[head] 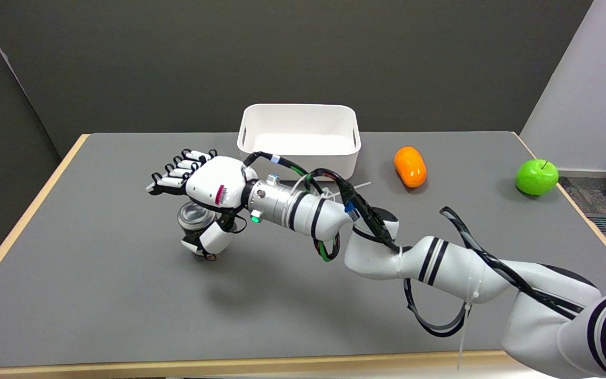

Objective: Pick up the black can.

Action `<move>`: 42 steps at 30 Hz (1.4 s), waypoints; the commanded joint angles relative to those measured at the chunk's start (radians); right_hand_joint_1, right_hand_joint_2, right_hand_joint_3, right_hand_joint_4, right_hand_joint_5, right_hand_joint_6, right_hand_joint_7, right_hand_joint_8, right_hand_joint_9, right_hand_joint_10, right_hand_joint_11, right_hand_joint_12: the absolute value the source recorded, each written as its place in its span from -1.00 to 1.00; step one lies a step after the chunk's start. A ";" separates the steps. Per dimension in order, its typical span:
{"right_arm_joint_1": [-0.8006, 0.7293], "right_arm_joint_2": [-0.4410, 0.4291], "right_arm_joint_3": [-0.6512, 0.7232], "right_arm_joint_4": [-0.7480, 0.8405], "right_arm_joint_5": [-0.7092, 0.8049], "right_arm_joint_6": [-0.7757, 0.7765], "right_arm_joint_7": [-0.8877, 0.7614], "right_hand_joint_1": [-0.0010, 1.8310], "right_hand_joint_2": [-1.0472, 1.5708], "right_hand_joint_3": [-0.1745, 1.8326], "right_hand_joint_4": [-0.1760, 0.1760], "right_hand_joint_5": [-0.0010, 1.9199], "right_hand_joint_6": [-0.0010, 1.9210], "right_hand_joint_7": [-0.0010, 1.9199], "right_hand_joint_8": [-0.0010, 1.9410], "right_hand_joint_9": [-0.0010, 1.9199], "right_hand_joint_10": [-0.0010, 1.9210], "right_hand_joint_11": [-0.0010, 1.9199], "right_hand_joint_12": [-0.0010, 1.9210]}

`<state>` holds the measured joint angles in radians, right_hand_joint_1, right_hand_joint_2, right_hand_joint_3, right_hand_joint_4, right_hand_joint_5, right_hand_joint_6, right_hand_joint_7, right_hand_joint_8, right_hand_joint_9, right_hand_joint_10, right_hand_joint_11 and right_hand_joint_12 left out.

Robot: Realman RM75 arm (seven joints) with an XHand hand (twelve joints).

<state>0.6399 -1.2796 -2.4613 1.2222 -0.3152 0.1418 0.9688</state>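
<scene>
The black can [194,220] stands upright on the grey table [98,295], left of centre, its silver top showing. My right hand [205,189] is at its far right side, palm down. The fingers [177,171] stretch out straight to the left beyond the can and are not wrapped around it. The thumb [213,241] hangs down beside the can's near right side, at or close to its wall; contact cannot be told. The palm hides the can's far side.
A white rectangular bin [299,138] sits at the back centre of the table. An orange oval object [410,166] lies to its right, and a green apple [536,177] rests near the right edge. My forearm crosses the table's middle with loose cables.
</scene>
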 commanded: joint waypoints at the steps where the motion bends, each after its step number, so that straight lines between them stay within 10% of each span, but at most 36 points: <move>1: -0.037 0.020 -0.004 0.030 0.000 -0.075 0.000 -0.35 0.24 0.10 0.40 -0.80 -0.59 -0.72 -0.69 -0.84 -0.37 -1.00 0.19; 20: -0.024 0.009 -0.011 -0.033 -0.007 -0.071 0.000 -0.15 0.27 0.13 0.39 -0.76 -0.51 -0.58 -0.54 -0.68 -0.20 -0.85 0.32; 28: -0.022 0.007 -0.009 -0.033 -0.046 -0.055 -0.007 -0.05 0.36 0.05 0.89 -0.50 0.15 -0.27 0.02 -0.38 0.19 -0.62 0.52; 31: -0.024 0.007 -0.007 -0.031 -0.081 -0.060 0.000 0.25 0.70 -0.63 -0.33 -0.42 0.64 -0.15 0.39 -0.33 0.26 -0.62 0.56; 42: -0.022 0.007 0.077 -0.003 -0.140 -0.055 -0.007 0.27 0.65 -0.52 -0.38 -0.37 0.63 -0.09 0.33 -0.29 0.28 -0.58 0.55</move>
<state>0.6165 -1.2714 -2.4649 1.1942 -0.3687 0.0815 0.9671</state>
